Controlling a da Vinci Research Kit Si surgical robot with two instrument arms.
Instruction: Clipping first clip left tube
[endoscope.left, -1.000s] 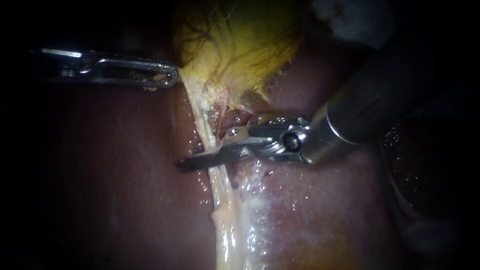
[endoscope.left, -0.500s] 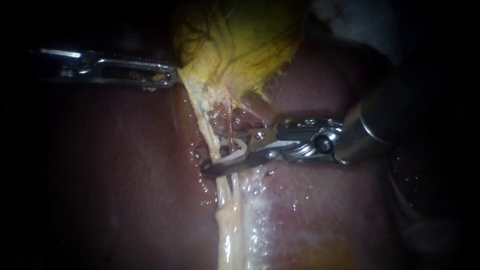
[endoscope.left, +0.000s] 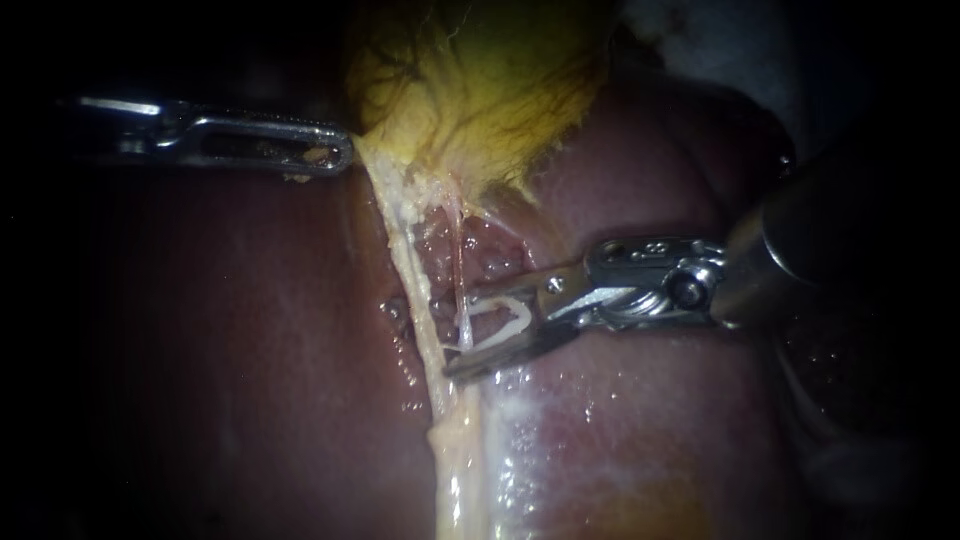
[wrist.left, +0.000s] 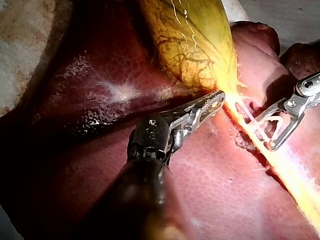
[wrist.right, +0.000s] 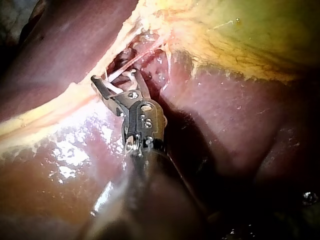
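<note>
Dark red liver (endoscope.left: 250, 350) forms the working surface under both instruments, with the yellow gallbladder (endoscope.left: 480, 90) lying beyond them. The rest of the field is unlit.

Left instrument (endoscope.left: 335, 150): the shaft enters level from the left. Its jaws lie together and are clamped on the pale edge of the gallbladder where it narrows. The left wrist view shows the jaw tip buried in that edge, with the tissue drawn taut away from it.

Right instrument (endoscope.left: 462, 335): the jaws stand apart in a V. An open white clip (endoscope.left: 500, 333) is seated between them, one leg against each jaw — the clip is gripped and has not been squeezed flat. The mouth of the clip faces away from the shaft.

Position of the tubes relative to the right instrument:
- The left tube (endoscope.left: 405, 260), a thick pale cord running down from the gallbladder, lies just ahead of the jaw tips and outside the clip. The lower jaw tip is very near its edge; contact cannot be confirmed.
- A thin pinkish tube (endoscope.left: 461, 260) runs beside the left tube on the shaft side and crosses the mouth of the clip, between the two jaw tips.

Wet, glistening liver lies directly under the right instrument's wrist.
</note>
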